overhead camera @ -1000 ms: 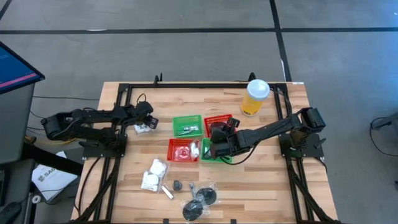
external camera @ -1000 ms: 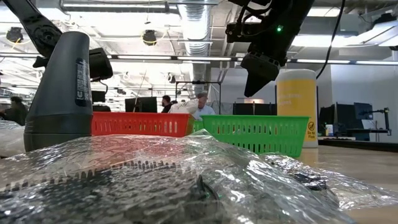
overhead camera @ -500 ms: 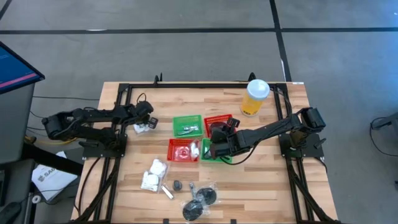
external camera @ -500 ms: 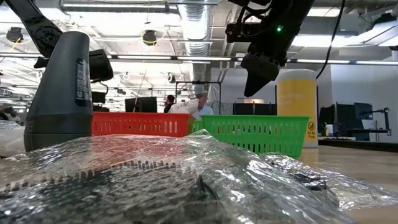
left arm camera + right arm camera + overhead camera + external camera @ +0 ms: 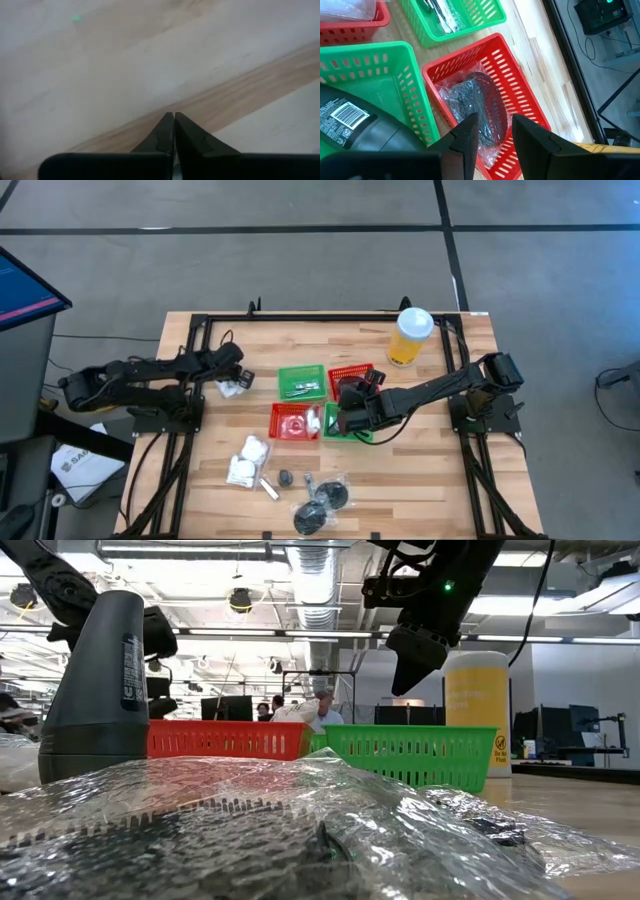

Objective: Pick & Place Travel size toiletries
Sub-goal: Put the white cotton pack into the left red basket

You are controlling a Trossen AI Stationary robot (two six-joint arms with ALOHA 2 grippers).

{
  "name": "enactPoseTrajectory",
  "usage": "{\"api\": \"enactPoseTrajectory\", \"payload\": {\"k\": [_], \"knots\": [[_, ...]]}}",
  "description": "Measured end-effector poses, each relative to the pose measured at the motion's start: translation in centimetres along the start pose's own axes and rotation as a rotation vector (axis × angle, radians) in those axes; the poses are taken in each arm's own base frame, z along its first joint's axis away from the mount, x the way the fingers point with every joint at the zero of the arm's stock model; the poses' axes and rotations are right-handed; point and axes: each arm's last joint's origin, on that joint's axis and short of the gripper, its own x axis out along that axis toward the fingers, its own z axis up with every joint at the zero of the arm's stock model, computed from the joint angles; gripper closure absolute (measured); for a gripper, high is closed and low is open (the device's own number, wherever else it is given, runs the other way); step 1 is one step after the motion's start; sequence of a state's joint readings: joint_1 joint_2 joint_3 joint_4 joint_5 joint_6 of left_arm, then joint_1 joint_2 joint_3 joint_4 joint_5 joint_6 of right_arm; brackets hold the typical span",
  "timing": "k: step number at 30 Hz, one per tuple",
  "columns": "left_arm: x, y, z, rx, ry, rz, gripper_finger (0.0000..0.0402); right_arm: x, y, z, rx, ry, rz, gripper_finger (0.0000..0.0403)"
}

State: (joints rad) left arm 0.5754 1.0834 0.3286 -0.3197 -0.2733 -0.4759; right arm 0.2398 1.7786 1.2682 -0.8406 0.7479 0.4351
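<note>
Left tool now pinched together, right tool apart above wrapped disc in red basket.

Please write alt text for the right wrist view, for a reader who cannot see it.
The right gripper, fingers apart, hangs over a red basket holding a dark disc in clear wrap. A green basket holds a dark bottle; another green basket holds silvery tubes.

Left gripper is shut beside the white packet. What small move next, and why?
Probably reopen the left gripper and re-aim at the white packet. The wrist view shows its fingers pressed together over bare wood with nothing between them, so the grasp seems empty.
</note>
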Motion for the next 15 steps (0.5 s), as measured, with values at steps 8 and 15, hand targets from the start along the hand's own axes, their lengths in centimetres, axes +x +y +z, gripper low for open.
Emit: {"api": "enactPoseTrajectory", "payload": {"k": [8,15], "knots": [[-1.7,-0.5,0.3,0.007,-0.102,-0.073,0.0401,0.0,0.0,0.0,0.001,0.0,0.0,0.0294],[-4.1,-1.2,0.5,0.013,-0.22,-0.245,0.0401,0.0,0.0,0.1,0.008,-0.006,0.003,0.0294]]}}
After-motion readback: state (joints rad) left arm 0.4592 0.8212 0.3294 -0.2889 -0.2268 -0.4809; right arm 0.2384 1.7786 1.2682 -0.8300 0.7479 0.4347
